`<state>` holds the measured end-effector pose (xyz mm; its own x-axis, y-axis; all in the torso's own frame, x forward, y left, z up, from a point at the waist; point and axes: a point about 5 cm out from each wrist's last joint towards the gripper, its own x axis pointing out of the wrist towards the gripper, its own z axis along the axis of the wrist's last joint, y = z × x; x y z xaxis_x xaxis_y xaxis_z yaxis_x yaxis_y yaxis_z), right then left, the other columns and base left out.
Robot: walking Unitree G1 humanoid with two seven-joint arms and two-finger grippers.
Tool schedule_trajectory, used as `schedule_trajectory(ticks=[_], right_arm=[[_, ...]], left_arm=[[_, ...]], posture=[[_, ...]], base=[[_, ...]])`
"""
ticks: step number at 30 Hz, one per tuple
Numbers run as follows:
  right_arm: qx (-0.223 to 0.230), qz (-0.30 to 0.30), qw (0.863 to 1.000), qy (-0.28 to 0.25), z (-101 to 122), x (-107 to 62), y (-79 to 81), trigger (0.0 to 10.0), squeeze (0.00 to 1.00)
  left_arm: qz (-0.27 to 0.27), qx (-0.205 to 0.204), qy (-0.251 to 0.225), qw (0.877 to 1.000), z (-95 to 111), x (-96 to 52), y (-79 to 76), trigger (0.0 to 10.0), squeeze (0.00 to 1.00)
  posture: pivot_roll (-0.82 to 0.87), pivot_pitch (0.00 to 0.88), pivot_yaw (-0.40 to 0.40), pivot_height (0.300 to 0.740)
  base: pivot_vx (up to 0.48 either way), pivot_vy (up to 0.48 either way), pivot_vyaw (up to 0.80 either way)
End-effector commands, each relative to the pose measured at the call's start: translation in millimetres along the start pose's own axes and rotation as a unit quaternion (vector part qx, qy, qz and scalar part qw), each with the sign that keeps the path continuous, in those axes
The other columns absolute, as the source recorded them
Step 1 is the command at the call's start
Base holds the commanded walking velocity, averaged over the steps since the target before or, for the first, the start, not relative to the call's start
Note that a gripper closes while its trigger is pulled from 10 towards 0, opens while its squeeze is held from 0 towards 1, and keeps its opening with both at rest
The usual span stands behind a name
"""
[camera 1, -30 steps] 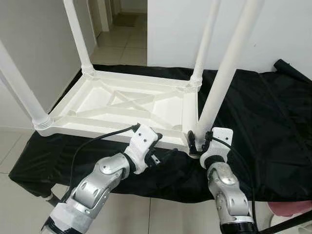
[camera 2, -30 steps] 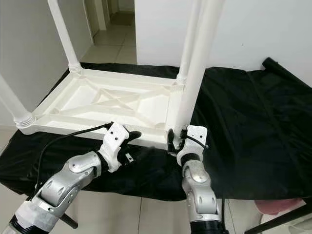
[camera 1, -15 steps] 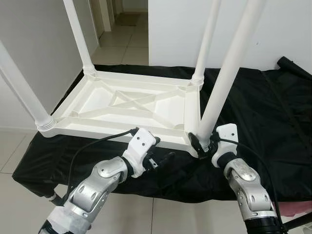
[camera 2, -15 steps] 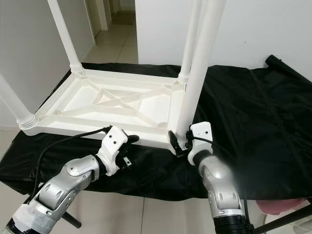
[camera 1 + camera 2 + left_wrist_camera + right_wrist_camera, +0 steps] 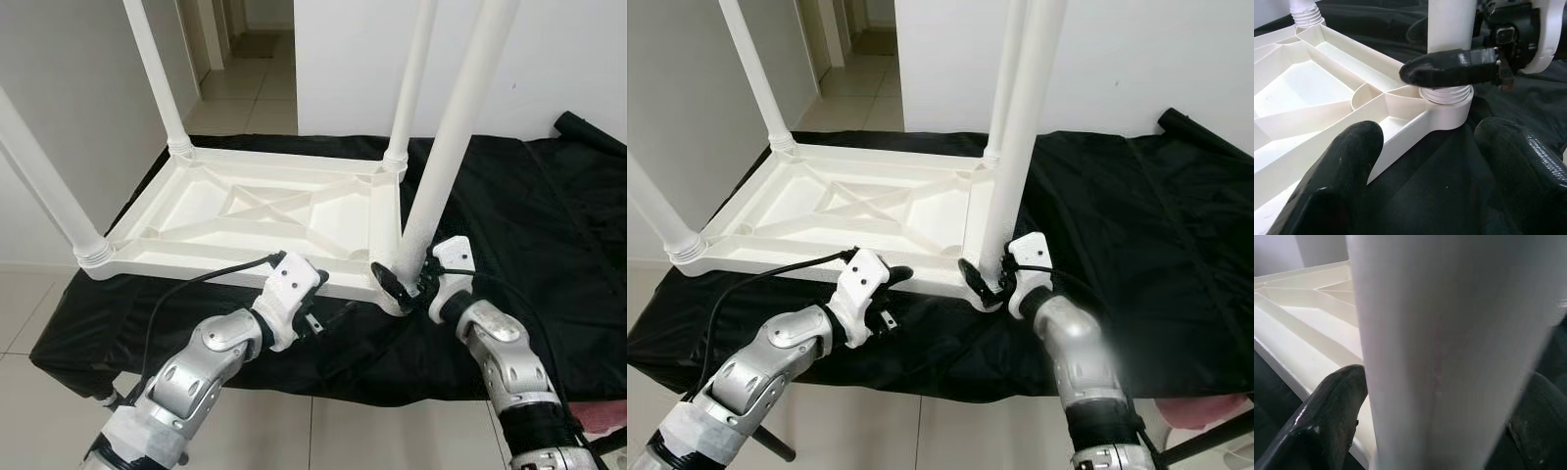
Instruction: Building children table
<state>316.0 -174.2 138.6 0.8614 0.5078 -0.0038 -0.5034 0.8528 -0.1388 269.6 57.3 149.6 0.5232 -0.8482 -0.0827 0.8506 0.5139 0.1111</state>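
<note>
A white plastic children's table (image 5: 265, 211) lies upside down on a black cloth, with its legs pointing up. My right gripper (image 5: 402, 284) is shut on the base of the near right leg (image 5: 446, 147), just above its socket at the table's corner. In the right wrist view the leg (image 5: 1449, 342) stands between the two fingers (image 5: 1337, 401). My left gripper (image 5: 328, 318) hovers open over the cloth by the table's front edge, left of that corner. In the left wrist view the socket (image 5: 1447, 105) lies ahead of its spread fingers (image 5: 1352, 152).
The black cloth (image 5: 529, 215) covers a low surface and hangs over its front edge. A white wall stands behind, and a tiled hallway (image 5: 245, 88) opens at the back left. A black roll (image 5: 588, 132) lies at the far right.
My right forearm has swung out to the right while its gripper stayed on the leg's base, turned about it. The left gripper has barely moved.
</note>
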Motion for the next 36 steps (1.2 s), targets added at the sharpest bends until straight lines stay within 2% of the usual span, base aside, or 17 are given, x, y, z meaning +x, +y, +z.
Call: schedule_trajectory(ticks=[1,2,4,5,7,8,9,16,17,19,20,24,25,28,30,34,36], right_arm=[[-0.001,0.017,1.000,0.003,-2.5,5.3,4.2,10.0,0.00],[-0.001,0.017,1.000,0.003,-2.5,5.3,4.2,10.0,0.00],[-0.003,0.029,1.000,0.000,-4.5,11.2,5.5,7.7,0.00],[-0.002,0.032,0.999,-0.002,-5.6,13.4,6.4,4.9,0.00],[0.000,0.034,0.999,-0.003,-6.2,14.6,6.9,4.9,0.00],[0.000,0.036,0.999,-0.002,-7.6,15.5,8.0,2.2,0.00],[0.001,0.040,0.999,0.000,-10.2,16.5,9.3,0.0,0.00],[0.013,0.041,0.999,0.007,-18.8,15.2,9.7,0.0,0.00],[0.020,0.032,0.999,0.007,-20.2,14.7,8.5,3.7,0.00],[0.025,0.025,0.999,0.007,-21.1,14.3,7.7,3.7,0.00],[0.031,0.019,0.999,0.006,-21.4,14.1,7.6,10.0,0.00],[0.042,0.006,0.999,0.006,-22.2,15.1,10.0,10.0,0.00],[0.040,-0.023,0.999,0.009,-22.9,16.5,11.1,10.0,0.00],[0.036,-0.038,0.999,0.011,-23.1,16.5,10.8,10.0,0.00],[0.043,-0.092,0.995,0.016,-22.7,16.8,9.6,10.0,0.00],[0.043,-0.132,0.990,0.023,-23.1,16.2,10.2,10.0,0.00],[0.047,-0.177,0.983,0.034,-25.3,15.7,12.1,10.0,0.00]], left_arm=[[-0.048,0.009,0.004,0.999,-1.1,0.7,-3.2,10.0,0.00],[-0.048,0.009,0.004,0.999,-1.1,0.7,-3.2,10.0,0.00],[-0.047,0.010,0.003,0.999,-1.2,1.4,-3.0,10.0,0.00],[-0.046,0.009,0.003,0.999,-1.5,1.4,-3.2,10.0,0.00],[-0.045,0.009,0.003,0.999,-1.7,1.4,-3.4,10.0,0.00],[-0.045,0.008,0.002,0.999,-2.0,1.4,-4.2,10.0,0.00],[-0.045,0.007,0.002,0.999,-2.4,1.8,-5.5,10.0,0.00],[-0.040,0.002,-0.001,0.999,-2.8,1.9,-7.7,10.0,0.00],[-0.037,0.001,-0.001,0.999,-3.2,1.5,-7.2,10.0,0.00],[-0.035,0.001,-0.001,0.999,-3.4,1.2,-7.0,10.0,0.00],[-0.034,0.000,-0.001,0.999,-3.6,1.1,-6.8,10.0,0.00],[-0.032,0.000,-0.002,0.999,-3.6,0.9,-7.2,10.0,0.00],[-0.031,-0.002,-0.003,1.000,-3.8,0.7,-7.7,10.0,0.00],[-0.031,-0.003,-0.003,1.000,-4.0,0.6,-8.2,10.0,0.00],[-0.029,-0.004,-0.003,1.000,-4.4,-0.2,-8.8,10.0,0.00],[-0.029,-0.004,-0.003,1.000,-4.8,-0.7,-9.4,10.0,0.00],[-0.027,-0.006,-0.002,1.000,-5.7,-1.3,-9.8,10.0,0.00]], posture=[[-0.04,0.000,0.074,0.740],[-0.04,0.000,0.074,0.740],[-0.04,0.000,0.074,0.740],[-0.04,0.000,0.075,0.740],[-0.04,0.000,0.075,0.740],[-0.04,0.000,0.072,0.740],[-0.03,0.000,0.068,0.740],[-0.02,0.000,0.051,0.740],[-0.02,0.000,0.047,0.740],[-0.02,0.000,0.045,0.740],[-0.01,0.000,0.043,0.740],[-0.01,0.000,0.037,0.740],[-0.01,0.000,0.037,0.740],[-0.01,0.000,0.028,0.740],[-0.01,0.000,0.027,0.740],[-0.01,0.000,0.027,0.740],[-0.01,0.000,0.033,0.740]], base=[[0.000,0.000,0.00],[0.000,0.000,0.00],[0.000,0.000,0.00],[0.000,0.000,0.00],[0.000,0.000,0.00],[0.000,0.000,0.00],[0.000,0.000,0.00],[0.000,0.000,0.00],[0.000,0.000,0.00],[0.000,0.000,0.00],[0.000,0.000,0.00],[0.000,0.000,0.00],[0.000,0.000,0.00],[0.000,0.000,0.00],[0.000,0.000,0.00],[0.000,0.000,0.00],[0.000,0.000,0.00]])
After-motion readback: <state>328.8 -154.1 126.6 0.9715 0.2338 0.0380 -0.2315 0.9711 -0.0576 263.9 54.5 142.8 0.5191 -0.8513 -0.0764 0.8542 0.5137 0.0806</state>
